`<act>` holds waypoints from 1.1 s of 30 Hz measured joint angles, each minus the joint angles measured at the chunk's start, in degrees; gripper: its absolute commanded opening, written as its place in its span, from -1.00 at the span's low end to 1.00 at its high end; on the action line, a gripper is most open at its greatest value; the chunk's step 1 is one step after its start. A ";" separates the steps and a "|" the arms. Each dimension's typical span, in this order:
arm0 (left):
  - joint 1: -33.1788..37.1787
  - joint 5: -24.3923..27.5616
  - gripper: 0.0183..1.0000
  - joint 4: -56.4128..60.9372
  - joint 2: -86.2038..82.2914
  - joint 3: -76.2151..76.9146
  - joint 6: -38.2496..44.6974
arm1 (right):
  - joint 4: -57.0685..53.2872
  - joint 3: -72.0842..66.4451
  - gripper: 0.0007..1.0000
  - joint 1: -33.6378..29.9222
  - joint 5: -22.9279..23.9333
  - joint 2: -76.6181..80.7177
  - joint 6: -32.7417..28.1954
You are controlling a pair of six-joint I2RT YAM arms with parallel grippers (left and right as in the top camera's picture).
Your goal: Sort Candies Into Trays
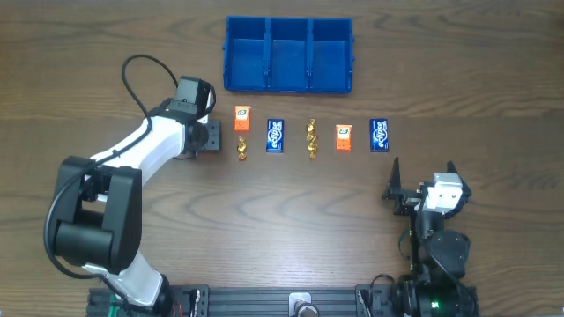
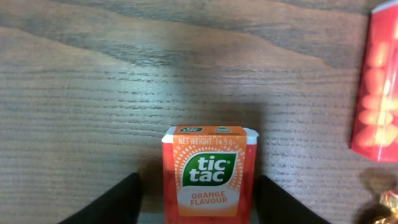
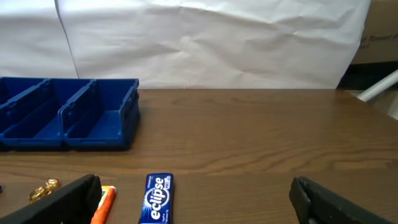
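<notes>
An orange candy box (image 2: 208, 168) lies on the wooden table between the fingers of my left gripper (image 2: 199, 180), which is open; one finger sits close against it and a small gap shows at the other. In the top view the left gripper (image 1: 211, 134) stands just left of a second orange box (image 1: 241, 118) and a gold candy (image 1: 242, 150). Further along the row are a blue pack (image 1: 276, 135), two gold candies (image 1: 311, 138), an orange box (image 1: 343, 137) and a blue pack (image 1: 380, 135). My right gripper (image 1: 421, 180) is open and holds nothing, near its base.
The blue tray (image 1: 289, 81) with three compartments stands behind the candy row at the table's far side. In the right wrist view the tray (image 3: 102, 140) sits beyond a blue pack (image 3: 157, 198). Bare table lies in front of the row.
</notes>
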 measured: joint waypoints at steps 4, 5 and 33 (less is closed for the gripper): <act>0.00 0.46 -0.34 0.50 0.00 0.00 0.02 | -0.02 0.02 1.00 0.00 -0.02 0.00 0.00; 0.00 0.46 -0.38 0.52 0.00 0.00 -0.13 | -0.02 0.00 1.00 0.00 -0.02 0.00 0.00; -6.03 -4.39 -0.54 -31.39 25.33 70.16 -1.81 | -0.02 0.02 1.00 0.00 0.00 0.00 0.00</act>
